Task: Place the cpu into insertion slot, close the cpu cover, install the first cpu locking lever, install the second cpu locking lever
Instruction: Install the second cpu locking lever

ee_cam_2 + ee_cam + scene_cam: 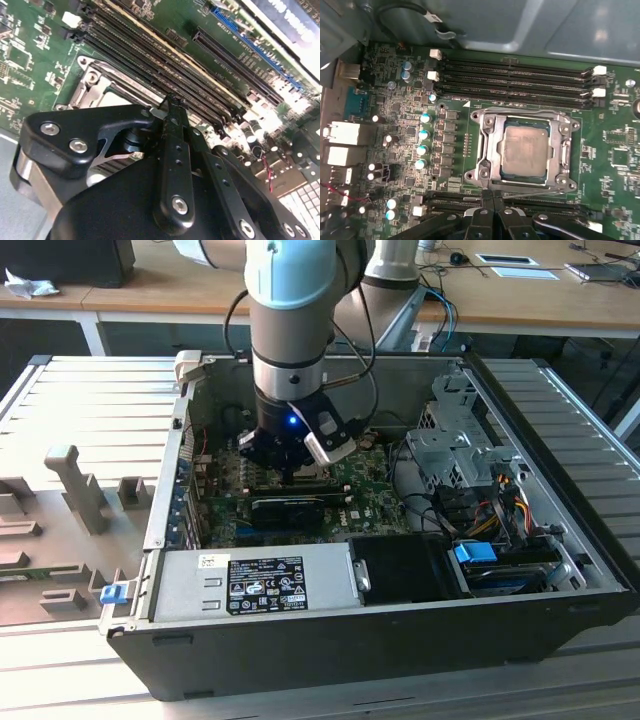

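The cpu (525,150), with its silver-grey top, lies flat in the insertion slot, which is hidden beneath it. The cpu cover (487,150), a silver frame, lies down around the chip. A thin metal locking lever (540,186) runs along the socket edge nearest my gripper (492,202). The black fingers are pressed together, and their tips meet right at that edge. In the second wrist view the gripper (172,107) is shut, its tip at the corner of the socket frame (97,80). In the exterior view the gripper (288,468) is low over the green motherboard (365,485).
Rows of black memory slots (515,80) run beside the socket. A long black finned card (285,510) lies just in front of the gripper. The grey power supply (260,585), drive cage (460,440), cable bundle (500,505) and case walls close in the space.
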Robot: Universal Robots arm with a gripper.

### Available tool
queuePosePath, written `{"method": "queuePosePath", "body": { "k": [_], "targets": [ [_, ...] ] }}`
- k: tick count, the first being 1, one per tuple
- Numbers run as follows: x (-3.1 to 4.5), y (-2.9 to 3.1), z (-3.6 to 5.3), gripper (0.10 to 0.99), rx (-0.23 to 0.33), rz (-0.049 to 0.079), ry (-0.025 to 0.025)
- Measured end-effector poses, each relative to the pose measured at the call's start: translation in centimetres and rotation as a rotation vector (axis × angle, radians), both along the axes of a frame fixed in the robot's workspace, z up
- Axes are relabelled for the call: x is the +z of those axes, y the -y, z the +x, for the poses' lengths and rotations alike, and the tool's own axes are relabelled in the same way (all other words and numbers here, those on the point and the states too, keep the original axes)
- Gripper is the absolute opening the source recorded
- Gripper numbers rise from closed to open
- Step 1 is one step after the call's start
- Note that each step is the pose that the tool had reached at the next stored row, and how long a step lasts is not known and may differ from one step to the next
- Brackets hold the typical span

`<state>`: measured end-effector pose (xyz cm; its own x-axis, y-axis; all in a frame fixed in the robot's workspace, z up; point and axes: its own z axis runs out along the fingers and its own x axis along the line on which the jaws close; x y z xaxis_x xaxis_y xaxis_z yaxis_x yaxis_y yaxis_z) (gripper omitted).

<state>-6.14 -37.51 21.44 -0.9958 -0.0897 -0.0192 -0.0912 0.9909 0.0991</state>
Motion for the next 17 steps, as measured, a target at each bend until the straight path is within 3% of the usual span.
{"method": "queuePosePath", "body": {
  "k": [3,7,12,17],
  "targets": [
    [-0.18,0.2,-0.55,0.106,0.0,0.026,0.0016],
    [-0.26,0.86,-1.03,0.106,0.0,0.081,0.0054],
    [-0.4,2.08,-1.09,0.106,0.0,0.129,0.006],
    [-0.79,2.42,-1.25,0.106,0.0,0.167,0.0061]
  ]
}}
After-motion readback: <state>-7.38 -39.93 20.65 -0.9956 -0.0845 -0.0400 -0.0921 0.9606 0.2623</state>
